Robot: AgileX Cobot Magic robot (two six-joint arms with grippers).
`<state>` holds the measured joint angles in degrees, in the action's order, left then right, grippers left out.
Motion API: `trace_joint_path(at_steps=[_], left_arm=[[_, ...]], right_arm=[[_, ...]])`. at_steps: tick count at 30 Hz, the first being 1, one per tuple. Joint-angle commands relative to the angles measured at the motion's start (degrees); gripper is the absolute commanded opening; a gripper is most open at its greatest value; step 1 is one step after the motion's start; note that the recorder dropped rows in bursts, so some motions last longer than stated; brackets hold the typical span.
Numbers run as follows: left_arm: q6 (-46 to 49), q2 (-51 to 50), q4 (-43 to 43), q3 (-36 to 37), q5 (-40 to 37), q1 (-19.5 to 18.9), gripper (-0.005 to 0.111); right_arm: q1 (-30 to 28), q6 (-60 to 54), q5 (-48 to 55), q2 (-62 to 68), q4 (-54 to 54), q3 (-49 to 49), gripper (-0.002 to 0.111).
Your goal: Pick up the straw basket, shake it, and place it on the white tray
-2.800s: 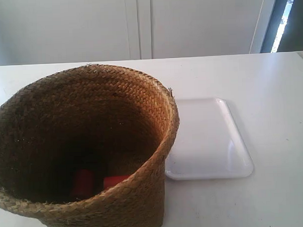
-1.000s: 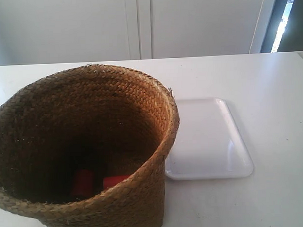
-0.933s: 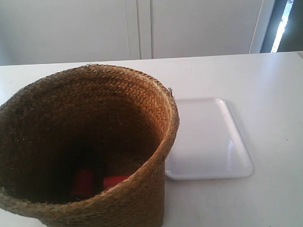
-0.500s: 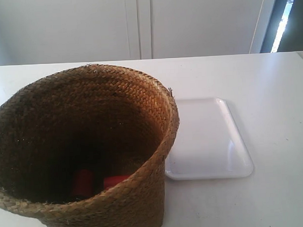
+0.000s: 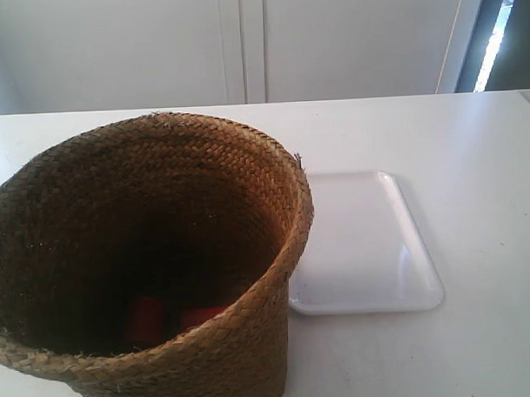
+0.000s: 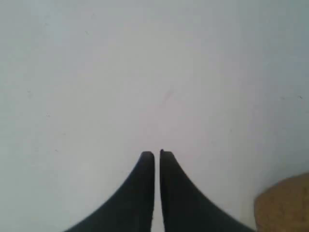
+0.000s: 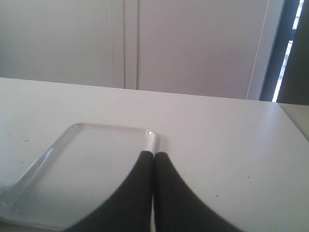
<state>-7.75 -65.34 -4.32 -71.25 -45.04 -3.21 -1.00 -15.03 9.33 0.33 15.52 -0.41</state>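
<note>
Straw basket upright on the worktop, base cut off by the frame, its rim hiding one edge of the white tray beside it (touching or not, can't tell), two red things deep inside, too dim to name, left fingers a sliver apart over bare worktop, right fingers pressed together, empty, by a tray corner.

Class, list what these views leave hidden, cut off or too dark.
Exterior view: straw basket, base cut off by the bottom edge; red items inside, too shadowed to identify.
Right wrist view: white tray, one corner behind the right gripper.
Left wrist view: straw basket mostly off-frame.
</note>
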Motion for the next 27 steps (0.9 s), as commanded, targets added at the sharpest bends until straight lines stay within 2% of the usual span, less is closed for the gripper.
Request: trace_joint_path(at_steps=[1,4,6,8,13,19,27], left_arm=[[8.56,-0.03,7.86,-3.53,-7.81,-0.13,0.041],[9.58,-0.03,12.35,-3.94,-12.06,-0.13,0.06],[11.97,-0.03,16.03,-3.94,-15.14,-0.13,0.065],[15.25,-0.12,18.56,-3.94,-16.39,-0.13,0.066],[15.6,-0.26,20.02,-3.94,-17.2,-0.13,0.066],[19.18,-2.08,23.53,-3.94,-23.93,-0.03,0.066],[20.24,-2.71,23.73,0.62,-21.88,-0.03,0.066]], right_arm=[[-0.15,0.67,-0.17,-0.33,-0.16,0.41,0.0],[-0.15,0.67,-0.17,-0.33,-0.16,0.41,0.0],[-0.15,0.67,-0.17,-0.33,-0.16,0.41,0.0],[-0.15,0.67,-0.17,-0.33,-0.16,0.41,0.0],[-0.15,0.67,-0.17,-0.33,-0.16,0.41,0.0],[-0.15,0.67,-0.17,-0.33,-0.16,0.41,0.0],[-0.15,0.67,-0.17,-0.33,-0.16,0.41,0.0]])
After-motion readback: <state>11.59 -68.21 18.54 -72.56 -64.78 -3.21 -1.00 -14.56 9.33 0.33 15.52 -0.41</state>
